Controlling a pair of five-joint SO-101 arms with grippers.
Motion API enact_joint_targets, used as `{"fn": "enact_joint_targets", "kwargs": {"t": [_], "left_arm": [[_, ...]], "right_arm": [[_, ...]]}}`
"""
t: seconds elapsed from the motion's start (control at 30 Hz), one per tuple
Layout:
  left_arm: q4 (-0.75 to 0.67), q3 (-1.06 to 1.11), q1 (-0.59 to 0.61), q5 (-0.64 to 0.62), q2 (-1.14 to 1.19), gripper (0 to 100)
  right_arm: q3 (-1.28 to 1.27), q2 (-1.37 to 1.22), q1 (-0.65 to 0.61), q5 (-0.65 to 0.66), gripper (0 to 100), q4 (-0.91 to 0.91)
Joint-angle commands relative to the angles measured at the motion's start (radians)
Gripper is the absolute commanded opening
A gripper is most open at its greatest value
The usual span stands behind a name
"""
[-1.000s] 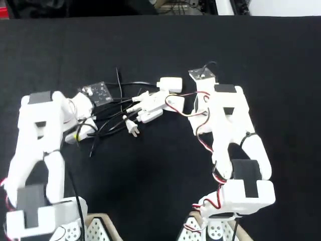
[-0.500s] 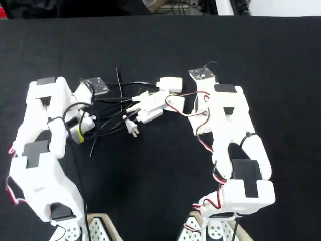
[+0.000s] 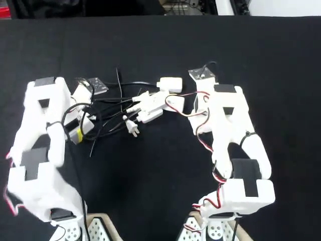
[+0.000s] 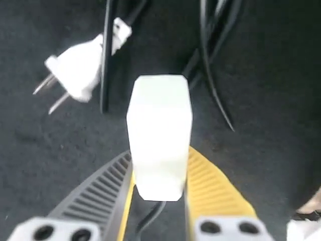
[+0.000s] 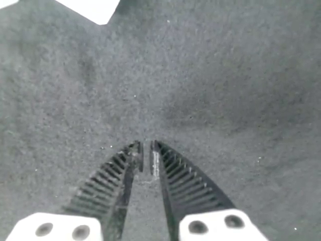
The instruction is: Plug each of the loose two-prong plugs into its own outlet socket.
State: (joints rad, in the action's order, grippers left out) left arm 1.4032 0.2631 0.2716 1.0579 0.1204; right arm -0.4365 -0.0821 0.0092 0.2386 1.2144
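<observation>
Left arm has folded more upright since a second ago, its wrist sinking toward the table, while the right arm hasn't stirred. The left gripper (image 4: 159,153) pinches a white block (image 4: 159,115). Its long axis runs along the fingers, free end toward the black cables (image 4: 210,65). Just beside it lies a loose plug (image 4: 75,75), prongs pointing away. The right gripper (image 5: 146,155) is closed on nothing above the black table (image 5: 225,75) — the tangle sits mid-table, well apart from every edge.

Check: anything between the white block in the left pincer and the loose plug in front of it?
Yes. The left pincer is shut on the white block. A black cable runs past the cord end of the loose plug, between plug and block.
</observation>
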Motion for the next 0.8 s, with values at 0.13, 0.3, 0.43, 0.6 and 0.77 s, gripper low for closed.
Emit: {"fn": "enact_joint_targets", "kwargs": {"t": [0.13,0.3,0.43,0.6,0.77], "left_arm": [[0.017,0.328,-0.125,-0.012,-0.635,10],[-0.083,0.674,-0.328,-0.040,-1.020,10],[-0.278,0.855,-0.414,-0.107,-1.065,10],[-0.468,0.932,-0.509,-0.201,-1.033,10],[-0.632,0.984,-0.532,-0.241,-0.933,14]], "right_arm": [[0.053,0.007,0.012,0.000,4.7,-0.009],[0.054,0.015,0.052,0.000,4.7,-0.008],[0.054,0.015,0.055,0.000,4.7,-0.006],[0.054,0.015,0.057,0.000,4.7,-0.006],[0.054,0.015,0.058,0.000,4.7,-0.006]]}}
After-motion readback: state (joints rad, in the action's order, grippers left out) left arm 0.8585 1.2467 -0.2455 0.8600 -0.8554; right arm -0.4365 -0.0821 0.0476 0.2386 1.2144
